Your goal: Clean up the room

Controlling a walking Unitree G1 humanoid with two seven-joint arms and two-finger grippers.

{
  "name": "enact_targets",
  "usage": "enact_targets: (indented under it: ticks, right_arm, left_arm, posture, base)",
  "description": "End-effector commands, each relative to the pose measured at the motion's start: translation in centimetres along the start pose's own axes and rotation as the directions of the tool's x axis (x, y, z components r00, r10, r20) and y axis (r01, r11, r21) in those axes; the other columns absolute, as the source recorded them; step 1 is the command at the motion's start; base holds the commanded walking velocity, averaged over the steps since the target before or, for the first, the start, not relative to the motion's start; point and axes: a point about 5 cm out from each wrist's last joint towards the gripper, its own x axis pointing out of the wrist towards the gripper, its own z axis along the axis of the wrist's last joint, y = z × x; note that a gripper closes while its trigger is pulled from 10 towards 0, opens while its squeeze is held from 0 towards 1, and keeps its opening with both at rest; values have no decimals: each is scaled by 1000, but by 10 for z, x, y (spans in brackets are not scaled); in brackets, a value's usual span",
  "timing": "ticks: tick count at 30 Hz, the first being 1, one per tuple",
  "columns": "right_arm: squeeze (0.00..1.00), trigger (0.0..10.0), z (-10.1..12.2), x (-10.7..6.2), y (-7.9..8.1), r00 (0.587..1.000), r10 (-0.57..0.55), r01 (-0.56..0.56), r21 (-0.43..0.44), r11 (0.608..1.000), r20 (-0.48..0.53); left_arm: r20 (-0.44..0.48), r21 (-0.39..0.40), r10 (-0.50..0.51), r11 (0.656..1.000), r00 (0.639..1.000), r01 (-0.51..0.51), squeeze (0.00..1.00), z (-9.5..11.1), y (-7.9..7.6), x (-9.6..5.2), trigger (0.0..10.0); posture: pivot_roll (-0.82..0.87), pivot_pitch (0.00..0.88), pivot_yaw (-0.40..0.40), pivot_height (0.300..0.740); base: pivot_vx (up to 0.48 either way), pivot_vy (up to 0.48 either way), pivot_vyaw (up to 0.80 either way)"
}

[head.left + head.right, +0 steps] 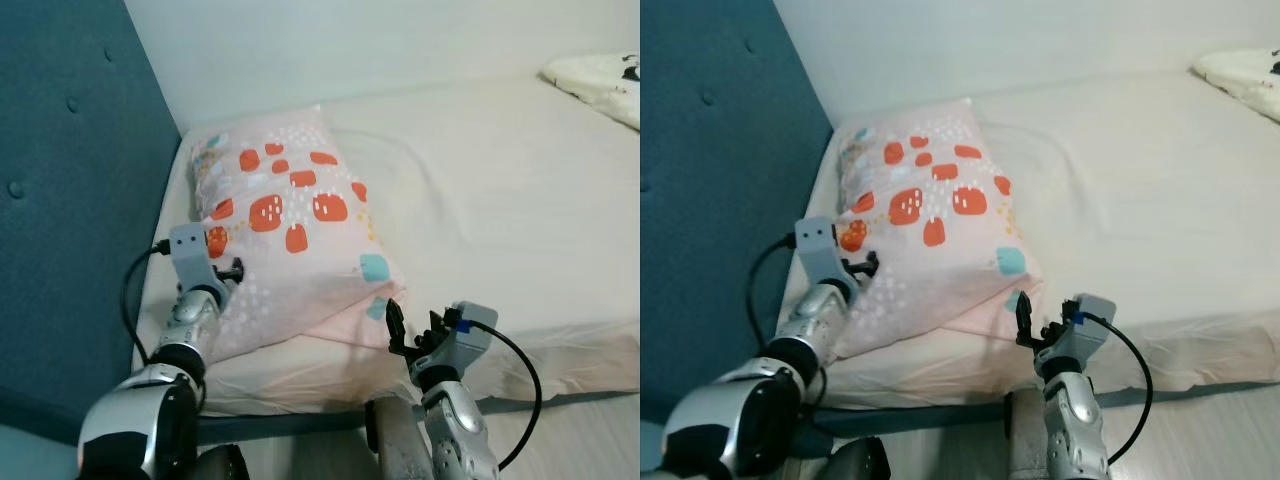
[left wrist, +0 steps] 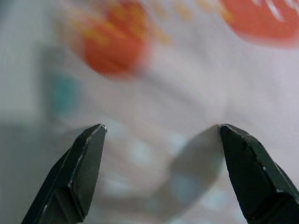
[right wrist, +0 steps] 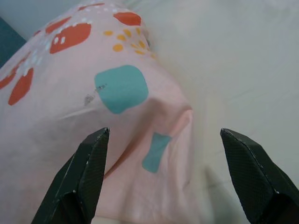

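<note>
A pink pillow (image 1: 290, 220) with red, orange and teal patches lies at the head end of a cream-sheeted bed (image 1: 500, 200). My left gripper (image 1: 234, 270) is at the pillow's left side near the bed edge. It is open, with the blurred pillow fabric (image 2: 163, 70) close in front of its fingertips. My right gripper (image 1: 413, 322) is open at the pillow's near right corner. In the right wrist view that corner (image 3: 154, 130) sits between the spread fingers, which are not touching it.
A teal padded headboard (image 1: 70, 200) rises on the left and a white wall (image 1: 350, 40) runs behind the bed. A white patterned cloth (image 1: 600, 85) lies at the far right of the mattress. Pale floor (image 1: 580, 440) shows at the near right.
</note>
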Motion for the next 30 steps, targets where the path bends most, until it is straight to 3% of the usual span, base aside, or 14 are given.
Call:
enact_targets:
  ticks: [1,5,9,17,25,27,30]
  right_arm:
    - [0,10000,-5,-5,9,1000,8,-7,43,999,-24]
    - [0,10000,1,-9,14,1000,17,-16,55,998,-11]
    - [0,10000,16,-24,29,999,53,-54,89,995,11]
    - [0,10000,24,-34,43,995,97,-97,117,988,9]
    - [0,10000,33,-42,52,995,95,-94,152,984,-2]
    - [0,10000,36,-44,53,995,96,-94,155,983,-4]
    - [0,10000,43,-48,54,996,93,-92,156,984,-3]
  left_arm:
    - [-34,-47,-19,999,999,17,0,-8,1,-1,10000]
    - [-33,-110,-36,993,999,32,0,-9,-6,-1,10000]
    - [75,-204,17,979,997,-1,0,24,0,5,10000]
    - [193,-269,68,963,979,-14,0,63,13,7,10000]
    - [148,-224,-18,973,989,51,0,43,13,5,10000]
    - [130,-234,-39,970,991,69,0,36,13,4,10000]
    - [104,-308,-120,940,987,146,0,21,6,2,10000]
  posture:
    - [-122,268,95,550]
    - [-126,288,96,550]
    - [-155,353,77,550]
    - [-152,390,66,550]
    - [-176,445,57,550]
    - [-188,454,52,550]
    - [-204,464,39,550]
  base:
    - [0,0,0]
    - [0,0,0]
    - [0,0,0]
    - [0,0,0]
    - [0,0,0]
    - [0,0,0]
    - [0,0,0]
